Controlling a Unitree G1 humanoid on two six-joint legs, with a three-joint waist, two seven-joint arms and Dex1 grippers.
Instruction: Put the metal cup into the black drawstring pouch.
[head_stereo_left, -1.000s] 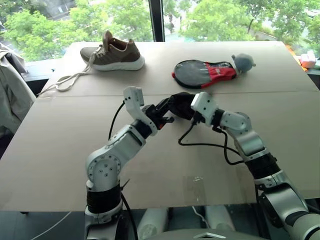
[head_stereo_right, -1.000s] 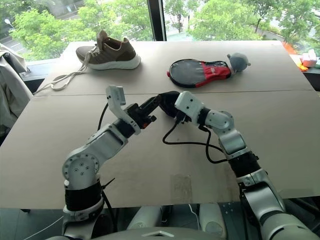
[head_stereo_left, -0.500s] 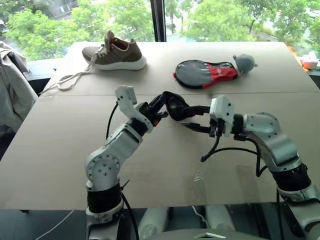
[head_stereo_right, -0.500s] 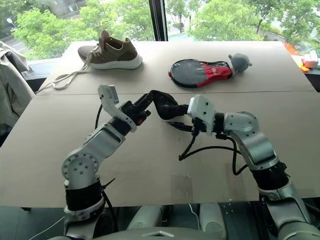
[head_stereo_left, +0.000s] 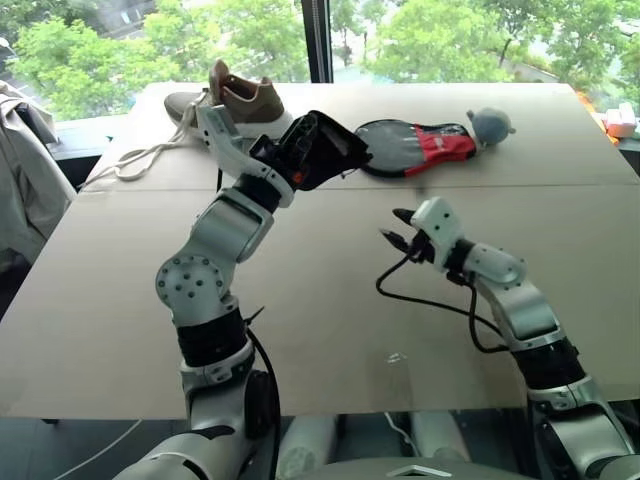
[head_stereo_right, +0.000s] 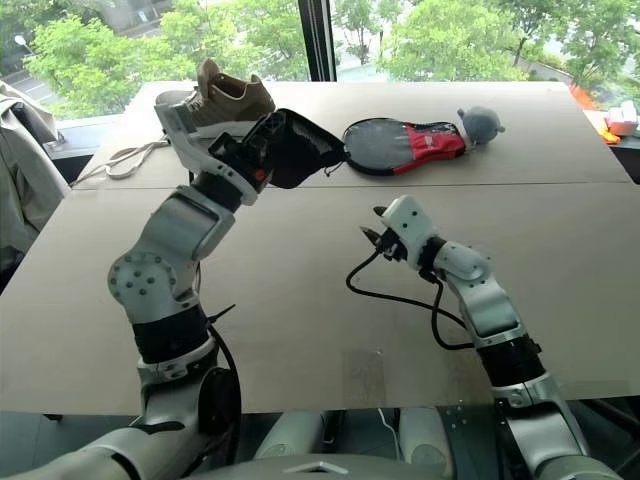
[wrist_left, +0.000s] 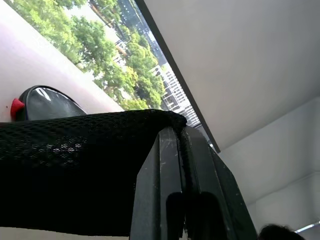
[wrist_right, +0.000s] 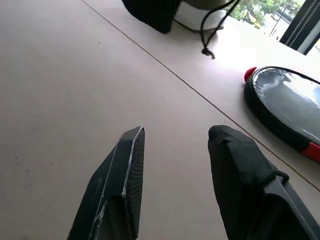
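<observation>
The black drawstring pouch (head_stereo_left: 325, 150) is held in the air by the left gripper (head_stereo_left: 292, 163), whose fingers are clenched on its fabric edge, just in front of the black-and-red case (head_stereo_left: 410, 147) that lies on the table (head_stereo_left: 120, 280). The right gripper (head_stereo_left: 397, 226) hovers nearer than the case with its fingers spread and nothing between them, and the metal cup cannot be made out; probably it sits already inside the bulging pouch. If so, the cup could slide out when the pouch is tilted, because only one edge is pinched and the neck is not drawn.
</observation>
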